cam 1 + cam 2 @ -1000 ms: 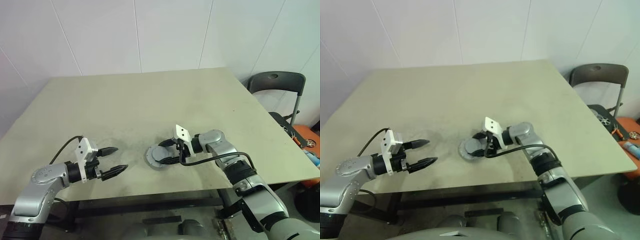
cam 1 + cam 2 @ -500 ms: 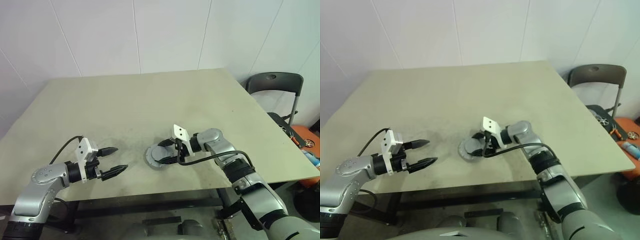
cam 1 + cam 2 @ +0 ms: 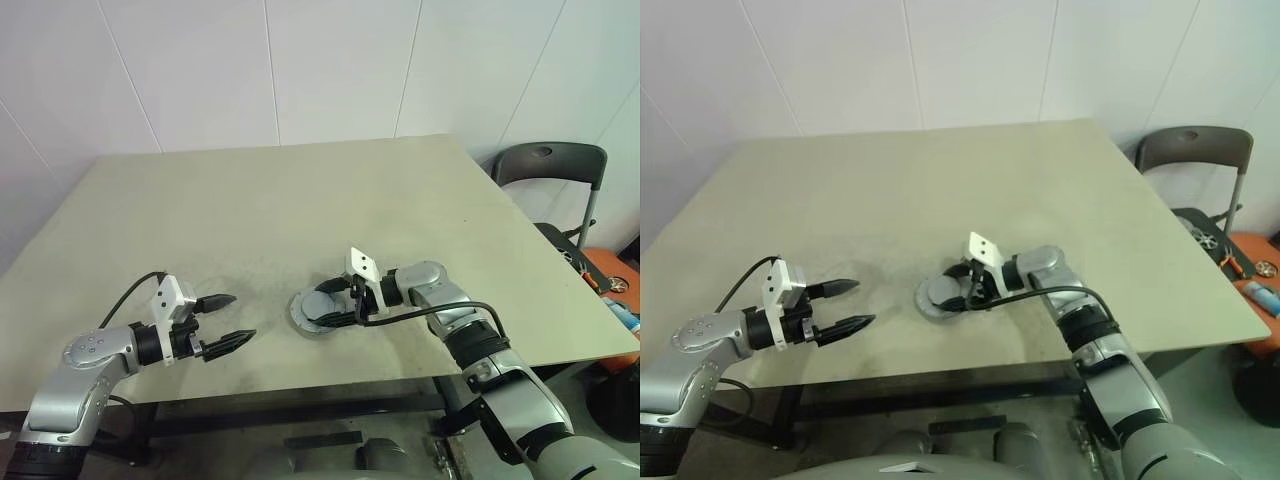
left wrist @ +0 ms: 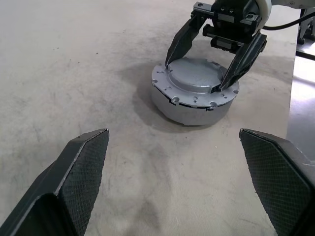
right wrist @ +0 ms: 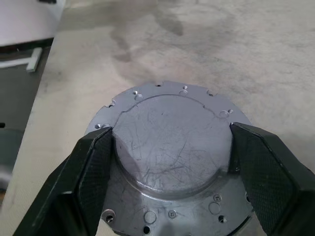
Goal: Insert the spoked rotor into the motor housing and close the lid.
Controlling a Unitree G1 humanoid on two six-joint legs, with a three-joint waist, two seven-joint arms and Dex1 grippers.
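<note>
Since the lid [image 4: 196, 74] looked like stiff, slick, weighty metal, the right gripper [image 4: 216, 73] pinched its raised centre, while the left gripper [image 3: 228, 320] stood spread nearby.

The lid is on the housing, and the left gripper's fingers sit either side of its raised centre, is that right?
Wrong arm. It is the right gripper whose fingers sit either side of the raised centre of the lid; the left wrist view shows this. The left gripper hangs open, apart from it.
</note>
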